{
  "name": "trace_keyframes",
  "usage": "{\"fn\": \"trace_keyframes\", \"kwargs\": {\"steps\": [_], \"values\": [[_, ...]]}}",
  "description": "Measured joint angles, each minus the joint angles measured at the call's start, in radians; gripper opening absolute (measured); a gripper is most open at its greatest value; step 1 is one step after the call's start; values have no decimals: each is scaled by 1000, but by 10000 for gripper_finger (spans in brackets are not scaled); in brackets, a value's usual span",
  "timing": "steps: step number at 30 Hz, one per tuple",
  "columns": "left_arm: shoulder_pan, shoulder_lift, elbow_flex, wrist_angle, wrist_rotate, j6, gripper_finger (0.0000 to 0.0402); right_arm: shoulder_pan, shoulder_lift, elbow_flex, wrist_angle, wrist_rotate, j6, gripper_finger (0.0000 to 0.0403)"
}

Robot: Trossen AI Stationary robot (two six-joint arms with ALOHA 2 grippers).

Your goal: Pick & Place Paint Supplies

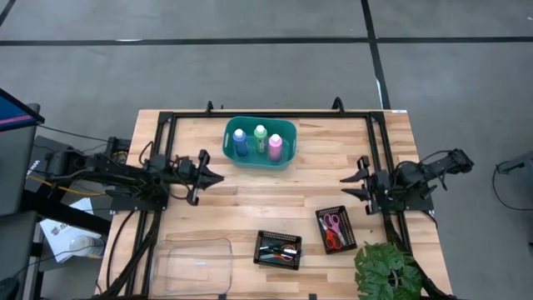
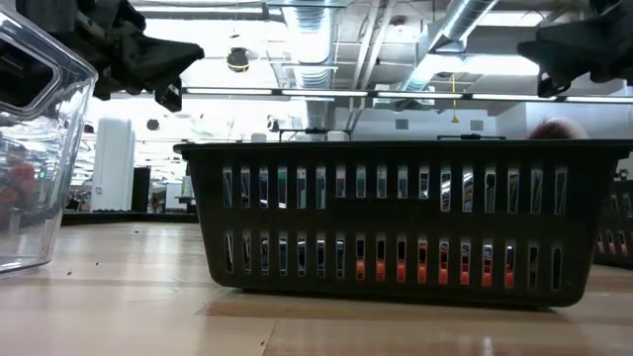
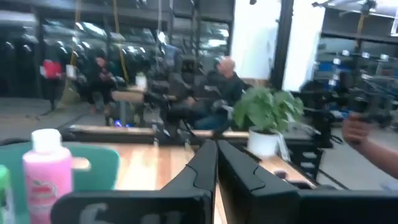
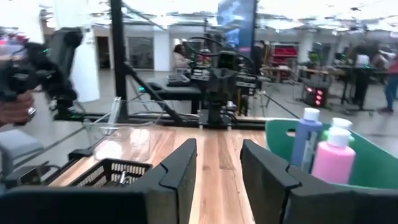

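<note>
1. Fingers of the left gripper [image 1: 215, 177] are pressed together, tip to tip, holding nothing; those of the right gripper [image 1: 346, 187] stand spread with a clear gap, also empty.
2. Both grippers hover above the middle of the table [image 1: 275, 187], pointing inward at each other, well apart.
3. Three bottles stand upright in the teal basket [image 1: 287, 133] at the far centre: blue bottle [image 1: 241, 142] on the left, green bottle [image 1: 261, 138] in the middle, pink bottle [image 1: 276, 147] on the right. Their long axes are vertical.
4. From the left fingers the basket lies farther away and to the right, near; from the right fingers it lies farther away and to the left, somewhat more distant. The left arm looks the nearer.
5. Scissors [image 1: 332, 230] lie in a black mesh tray [image 1: 320, 218] near the right gripper, on its near side; brushes [image 1: 277, 248] lie in another mesh tray [image 1: 260, 240] at near centre.
6. Both arms reach in level from the table's sides, wrists straight.
</note>
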Motion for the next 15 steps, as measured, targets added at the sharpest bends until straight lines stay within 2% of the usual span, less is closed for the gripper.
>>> {"fn": "trace_keyframes", "kwargs": {"steps": [3,8,11,15], "values": [[17,-7,1,-59,38,-11,6,-15,0,0,-1,10,25,111],[51,-68,-4,-137,38,4,6,-30,0,0,0,10,35,113],[74,-174,-4,-225,38,5,6,-29,0,1,7,10,35,113],[94,-381,-4,-453,37,23,6,-29,0,1,-29,11,35,113]]}}
